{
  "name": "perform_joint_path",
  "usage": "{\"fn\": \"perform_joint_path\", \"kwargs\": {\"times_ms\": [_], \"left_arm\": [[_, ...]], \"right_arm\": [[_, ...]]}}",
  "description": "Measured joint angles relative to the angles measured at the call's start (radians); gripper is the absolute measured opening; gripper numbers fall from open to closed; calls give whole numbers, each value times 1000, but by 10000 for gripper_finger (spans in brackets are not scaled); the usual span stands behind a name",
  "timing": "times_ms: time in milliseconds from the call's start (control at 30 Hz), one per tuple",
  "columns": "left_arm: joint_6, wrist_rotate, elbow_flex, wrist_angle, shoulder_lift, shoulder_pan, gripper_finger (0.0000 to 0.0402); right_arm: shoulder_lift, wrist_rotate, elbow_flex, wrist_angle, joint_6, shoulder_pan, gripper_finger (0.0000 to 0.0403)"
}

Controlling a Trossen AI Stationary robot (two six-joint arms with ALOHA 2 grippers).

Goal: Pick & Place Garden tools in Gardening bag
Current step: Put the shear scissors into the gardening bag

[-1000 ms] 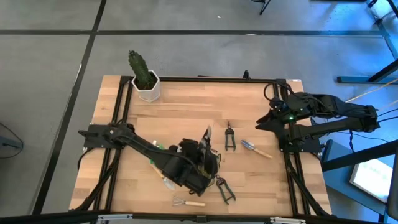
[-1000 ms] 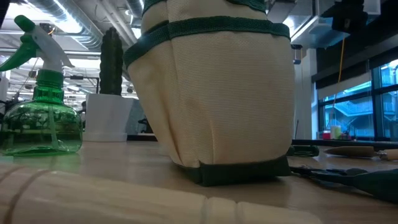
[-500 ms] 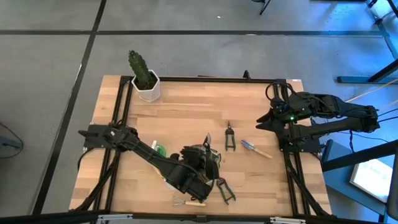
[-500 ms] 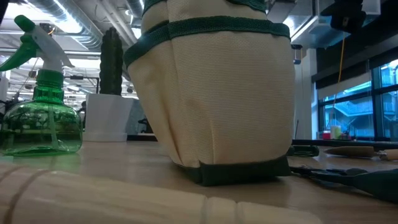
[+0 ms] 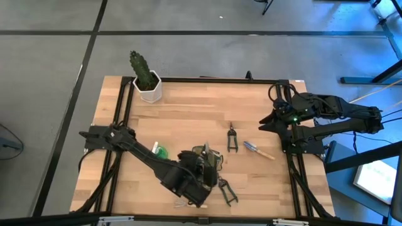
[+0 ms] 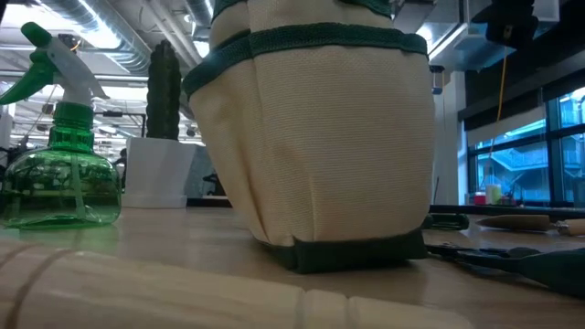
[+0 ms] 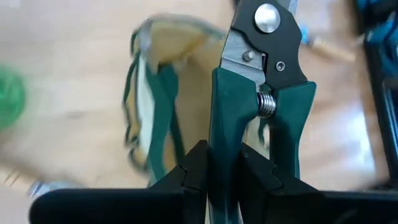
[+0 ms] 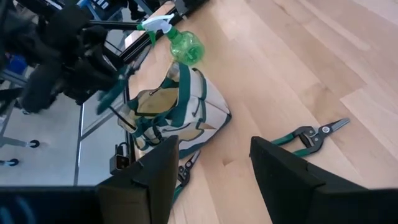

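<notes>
The gardening bag (image 5: 212, 162), cream cloth with green trim, stands near the table's front edge, its open mouth (image 7: 163, 68) upward. My left gripper (image 7: 227, 165) hovers over it, shut on green-handled pruning shears (image 7: 264, 81), also seen from across the table (image 8: 109, 93). A green spray bottle (image 5: 161, 151) stands left of the bag. Snips (image 5: 232, 138), a trowel (image 5: 259, 150), dark shears (image 5: 227, 191) and a small rake (image 5: 186, 204) lie flat on the wood. My right gripper (image 8: 214, 162) waits open at the right edge (image 5: 265, 124). My left gripper pinches one green handle (image 7: 222, 134) of the pruning shears between its two fingers (image 7: 194, 171), just behind the spring and pivot. The fingers slant down from above. The shears stick out ahead of them, metal head (image 7: 267, 25) leading, lifted clear above the bag.
A cactus in a white pot (image 5: 147, 81) stands at the far left corner. In the low view a wooden handle (image 6: 183, 292) lies close to the near edge, in front of the bag (image 6: 320, 137). Bare wood stretches across the table's middle and far side.
My left arm has swung a little toward the table's near edge and its wrist has turned, carrying the pruning shears over the bag. The spray bottle now shows clear of the arm. The bag and the tools on the table have stayed put.
</notes>
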Motion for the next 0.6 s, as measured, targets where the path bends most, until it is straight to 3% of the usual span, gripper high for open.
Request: {"fn": "perform_joint_path", "kwargs": {"times_ms": [300,500,600], "left_arm": [[139,297,-2,65,-109,66,46],[182,338,-2,52,-118,109,46],[190,409,-3,51,-101,121,46]], "right_arm": [[3,1,0,12,-3,0,202],[3,5,0,23,-8,0,202],[3,5,0,23,-8,0,202]]}}
